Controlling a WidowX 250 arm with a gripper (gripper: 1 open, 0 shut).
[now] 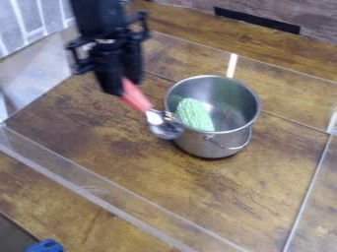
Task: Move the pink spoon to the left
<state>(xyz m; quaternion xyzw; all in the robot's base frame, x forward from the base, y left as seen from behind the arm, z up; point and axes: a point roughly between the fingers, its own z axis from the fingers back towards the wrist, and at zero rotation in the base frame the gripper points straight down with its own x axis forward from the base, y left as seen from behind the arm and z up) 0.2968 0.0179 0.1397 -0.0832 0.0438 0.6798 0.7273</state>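
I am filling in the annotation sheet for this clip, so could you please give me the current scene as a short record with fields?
surface: wooden table inside clear walls
gripper: gripper, pointing down, shut on the pink spoon
pink spoon: pink spoon, hanging tilted, handle in the jaws, metal bowl lowest, close to the pot's left side; contact with pot or table unclear
steel pot: steel pot, upright, right of the gripper
pot contents: green object
task state: spoon in the air, not yet set down

My fingers (pixel 121 79) are matt black, pinching the pink spoon (pixel 142 102) by its smooth plastic handle; its bowl is shiny metal. The steel pot (pixel 211 116) gleams, brushed and glossy. The counter (pixel 79 128) is dark, grainy wood, edged with clear glossy plastic walls (pixel 79 182).
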